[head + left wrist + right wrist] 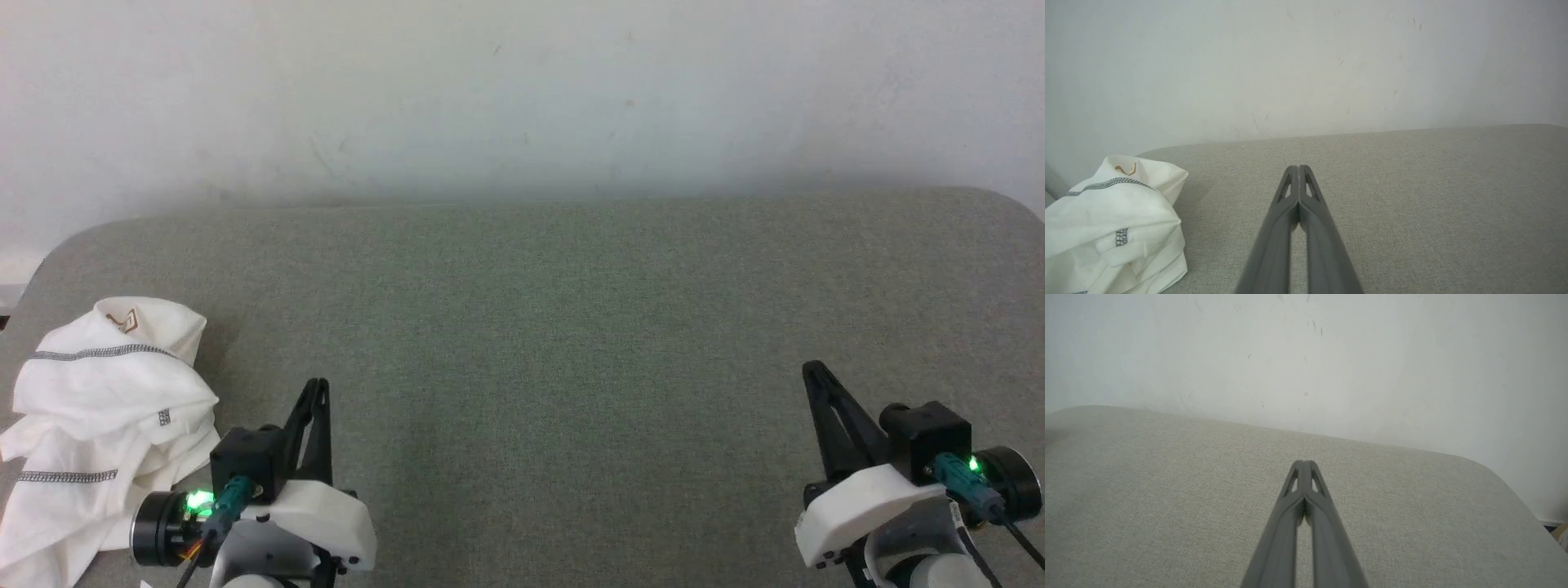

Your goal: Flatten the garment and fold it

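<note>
Left hand (317,384), at lower left: fingers pressed together, gripping nothing, tips raised over the bench (571,327). Just to its left lies the shirt (106,408), a crumpled white heap at the bench's left edge, with grey zigzag stitching and a tan neck label (126,318) on top; the fingertips stand apart from the cloth. Behind: pale wall (522,98). Right hand (813,369), at lower right: fingers likewise closed and empty, well apart from the shirt.
</note>
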Robot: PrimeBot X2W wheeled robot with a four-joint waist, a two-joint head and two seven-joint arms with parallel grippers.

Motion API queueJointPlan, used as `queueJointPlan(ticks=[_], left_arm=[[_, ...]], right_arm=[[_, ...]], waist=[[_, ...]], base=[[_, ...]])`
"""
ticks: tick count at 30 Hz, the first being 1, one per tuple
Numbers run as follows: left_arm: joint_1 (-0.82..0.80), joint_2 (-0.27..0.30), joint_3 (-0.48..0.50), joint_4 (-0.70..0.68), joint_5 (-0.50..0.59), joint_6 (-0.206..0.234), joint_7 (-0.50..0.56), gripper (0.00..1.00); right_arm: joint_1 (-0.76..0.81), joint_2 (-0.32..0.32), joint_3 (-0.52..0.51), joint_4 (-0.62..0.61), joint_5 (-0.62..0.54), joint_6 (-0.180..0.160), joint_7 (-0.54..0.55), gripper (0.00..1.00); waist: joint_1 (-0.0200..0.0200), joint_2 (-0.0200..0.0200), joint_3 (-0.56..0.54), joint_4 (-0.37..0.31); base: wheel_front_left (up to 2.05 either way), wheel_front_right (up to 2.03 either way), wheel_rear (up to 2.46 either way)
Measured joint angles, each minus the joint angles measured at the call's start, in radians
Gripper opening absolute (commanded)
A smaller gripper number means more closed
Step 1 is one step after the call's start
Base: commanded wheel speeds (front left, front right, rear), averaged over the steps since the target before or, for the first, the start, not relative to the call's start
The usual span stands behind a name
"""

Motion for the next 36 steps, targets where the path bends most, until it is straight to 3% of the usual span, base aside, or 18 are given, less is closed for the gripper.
queueJointPlan(ticks=[20,36], left_arm=[[0.002,0.0,-0.005,0.005,-0.004,0.005,-0.027,1.0],[0.011,0.0,-0.004,0.006,-0.013,0.017,-0.059,1.0]], right_arm=[[0.002,-0.001,-0.007,0.008,0.007,0.0,-0.027,1.0],[0.007,-0.001,0.004,0.011,0.006,0.0,-0.06,1.0]], waist=[[0.0,0.0,0.0,0.008],[0.0,0.0,-0.009,0.063]], base=[[0.0,0.0,0.0],[0.0,0.0,0.0]])
